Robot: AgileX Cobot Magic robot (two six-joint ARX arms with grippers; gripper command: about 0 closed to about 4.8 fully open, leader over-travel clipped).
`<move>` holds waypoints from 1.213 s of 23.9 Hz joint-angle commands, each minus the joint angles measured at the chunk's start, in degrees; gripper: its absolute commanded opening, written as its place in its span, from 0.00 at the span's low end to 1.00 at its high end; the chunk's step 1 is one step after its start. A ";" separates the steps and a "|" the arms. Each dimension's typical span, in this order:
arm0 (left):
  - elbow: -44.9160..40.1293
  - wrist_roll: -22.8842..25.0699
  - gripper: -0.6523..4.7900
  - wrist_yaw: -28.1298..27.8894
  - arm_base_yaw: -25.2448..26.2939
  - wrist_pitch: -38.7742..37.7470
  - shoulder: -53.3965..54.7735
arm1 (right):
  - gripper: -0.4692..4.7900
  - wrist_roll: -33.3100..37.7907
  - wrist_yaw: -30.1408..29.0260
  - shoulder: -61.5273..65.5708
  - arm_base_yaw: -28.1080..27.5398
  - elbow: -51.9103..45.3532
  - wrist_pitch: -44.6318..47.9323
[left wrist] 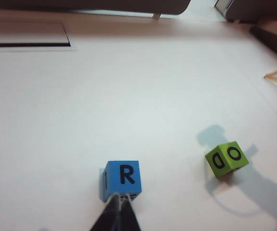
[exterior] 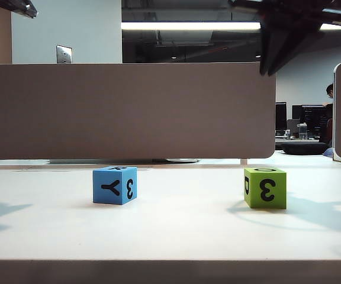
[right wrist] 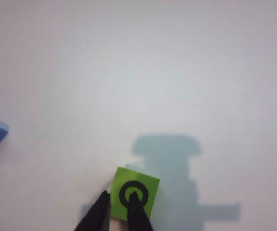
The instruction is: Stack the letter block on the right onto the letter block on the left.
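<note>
Two letter blocks: blue block [exterior: 115, 185], green block [exterior: 265, 187]

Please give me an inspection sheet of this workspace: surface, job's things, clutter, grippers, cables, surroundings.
Surface: white table, bare apart from the blocks, with arm shadows.
Job's things: blue block on the left, green block on the right, both resting on the table, well apart, unstacked.
Clutter: nothing seen.
Grippers: left gripper shut, high up to the left of the blue block; right gripper slightly open, above the green block, holding nothing.
Cables: nothing seen.
Surroundings: grey partition behind the table; office with monitors beyond.
</note>
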 commanded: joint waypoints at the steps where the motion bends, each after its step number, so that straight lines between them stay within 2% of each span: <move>1: 3.17 -0.15 0.11 -0.92 -0.22 -2.95 1.77 | 0.31 0.46 1.36 1.36 1.07 0.90 0.37; 3: 6.62 -0.07 0.11 -3.13 -1.95 -7.17 3.65 | 1.00 0.90 1.25 2.40 1.70 1.20 0.37; 5: 9.53 0.09 0.11 -3.15 -2.93 -11.34 5.66 | 1.00 2.99 0.42 2.49 1.70 1.20 0.39; 9: 12.04 0.09 0.11 -3.43 -4.04 -14.51 7.67 | 1.00 6.97 -0.04 3.50 1.42 1.22 -0.66; 14: 12.44 2.69 0.11 -5.46 -5.18 -15.50 7.91 | 1.00 12.22 1.62 9.64 1.27 1.20 -5.49; 23: 12.46 2.99 0.11 -5.49 -6.69 -16.31 7.78 | 1.00 16.72 0.70 20.63 1.20 1.22 -3.69; 26: 12.48 5.81 0.11 -5.51 -8.15 -16.37 7.74 | 1.00 18.78 -0.37 21.73 1.14 1.20 -2.01; 29: 12.48 5.90 0.11 -5.73 -8.37 -16.37 7.74 | 0.84 18.78 -0.35 21.84 1.11 1.22 -1.49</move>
